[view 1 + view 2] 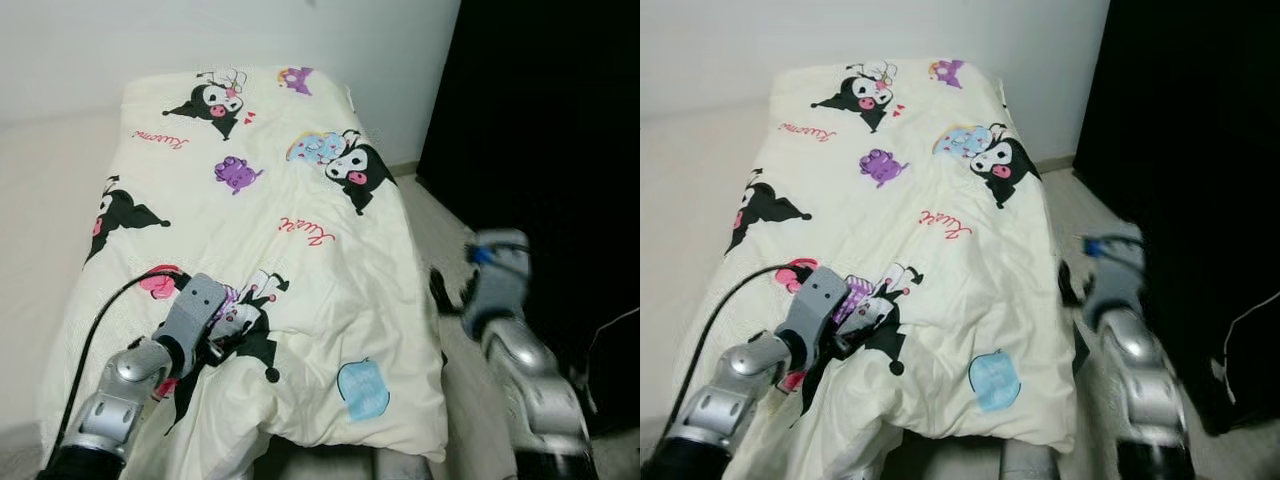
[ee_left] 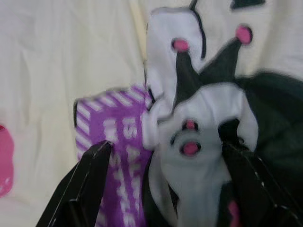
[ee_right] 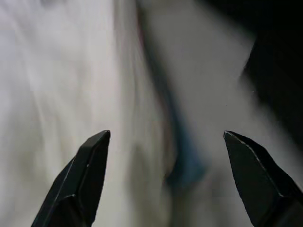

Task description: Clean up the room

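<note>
A cream duvet printed with black-and-white cartoon figures covers the bed and hangs rumpled over the foot end. My left gripper lies on the duvet near the foot, at a purple and black print. In the left wrist view the left gripper is open, its fingers on either side of a raised fold of the cloth. My right gripper hovers blurred just off the bed's right edge, near the hanging side of the duvet. In the right wrist view the right gripper is open with nothing held.
A white wall stands behind the bed. A tall black surface lines the right side, leaving a narrow strip of pale floor beside the bed. A thin white cable hangs on the dark surface.
</note>
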Tool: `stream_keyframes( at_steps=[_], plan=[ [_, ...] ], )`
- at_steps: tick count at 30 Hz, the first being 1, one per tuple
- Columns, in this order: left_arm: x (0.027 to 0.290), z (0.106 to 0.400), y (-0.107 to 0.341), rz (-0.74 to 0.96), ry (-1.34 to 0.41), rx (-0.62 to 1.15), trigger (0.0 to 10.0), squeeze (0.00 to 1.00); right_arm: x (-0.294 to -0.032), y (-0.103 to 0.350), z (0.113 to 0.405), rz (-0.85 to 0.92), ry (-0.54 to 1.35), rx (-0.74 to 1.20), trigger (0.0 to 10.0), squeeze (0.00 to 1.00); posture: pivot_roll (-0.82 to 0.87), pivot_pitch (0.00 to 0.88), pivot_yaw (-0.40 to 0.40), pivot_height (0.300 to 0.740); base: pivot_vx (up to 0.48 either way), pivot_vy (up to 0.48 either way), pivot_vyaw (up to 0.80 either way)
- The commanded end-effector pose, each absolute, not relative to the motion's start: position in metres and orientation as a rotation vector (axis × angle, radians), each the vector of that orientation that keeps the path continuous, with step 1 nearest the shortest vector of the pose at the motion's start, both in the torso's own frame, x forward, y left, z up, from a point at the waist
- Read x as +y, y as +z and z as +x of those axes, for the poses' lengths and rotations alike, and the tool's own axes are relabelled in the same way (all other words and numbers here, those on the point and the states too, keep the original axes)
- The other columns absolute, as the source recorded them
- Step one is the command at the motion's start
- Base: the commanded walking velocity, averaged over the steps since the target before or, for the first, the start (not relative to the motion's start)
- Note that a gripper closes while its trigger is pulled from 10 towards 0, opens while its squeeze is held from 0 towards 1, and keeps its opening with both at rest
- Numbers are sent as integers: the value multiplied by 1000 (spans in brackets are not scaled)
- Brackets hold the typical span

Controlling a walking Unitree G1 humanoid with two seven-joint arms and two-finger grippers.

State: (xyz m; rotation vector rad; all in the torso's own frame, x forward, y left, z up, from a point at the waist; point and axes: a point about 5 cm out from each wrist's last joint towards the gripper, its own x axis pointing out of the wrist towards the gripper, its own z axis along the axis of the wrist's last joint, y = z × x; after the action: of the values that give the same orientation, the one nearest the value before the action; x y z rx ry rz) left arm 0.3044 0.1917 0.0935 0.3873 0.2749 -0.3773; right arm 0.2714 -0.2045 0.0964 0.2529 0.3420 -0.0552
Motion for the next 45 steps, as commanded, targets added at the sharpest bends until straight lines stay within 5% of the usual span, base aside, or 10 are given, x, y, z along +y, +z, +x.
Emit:
stream_keyframes(
  at_steps=[1, 7, 16, 29, 30, 31, 32, 45],
  plan=[
    [191, 310, 98, 380, -346, 243, 10000, 0, -188, 84, 265, 411, 0, 362, 10000, 0, -232, 170, 11, 500, 0, 0, 0],
    [191, 318, 103, 415, -323, 191, 10000, 0, -176, 61, 252, 502, 12, 410, 10000, 0, -234, 160, 19, 500, 0, 0, 0],
    [184, 321, 103, 464, -341, 158, 10000, 0, -187, 16, 229, 343, -43, 659, 10000, 0, -238, 162, 32, 500, 0, 0, 0],
    [181, 322, 104, 474, -339, 133, 10000, 0, -184, 3, 245, 334, 10, 662, 10000, 0, -214, 174, 29, 500, 0, 0, 0],
    [181, 322, 104, 477, -340, 130, 10000, 0, -184, 2, 247, 326, 12, 664, 4510, 0, -213, 174, 31, 500, 0, 0, 0],
    [181, 322, 104, 477, -340, 130, 10000, 0, -184, 2, 247, 326, 12, 664, 4510, 0, -213, 174, 31, 500, 0, 0, 0],
    [182, 322, 104, 481, -339, 128, 10000, 0, -184, 3, 251, 324, 23, 656, 0, 0, -209, 176, 30, 500, 0, 0, 0],
    [184, 321, 103, 495, -338, 128, 10000, 0, -188, 6, 259, 255, 48, 632, 0, 0, -208, 180, 30, 500, 0, 0, 0]
  ],
)
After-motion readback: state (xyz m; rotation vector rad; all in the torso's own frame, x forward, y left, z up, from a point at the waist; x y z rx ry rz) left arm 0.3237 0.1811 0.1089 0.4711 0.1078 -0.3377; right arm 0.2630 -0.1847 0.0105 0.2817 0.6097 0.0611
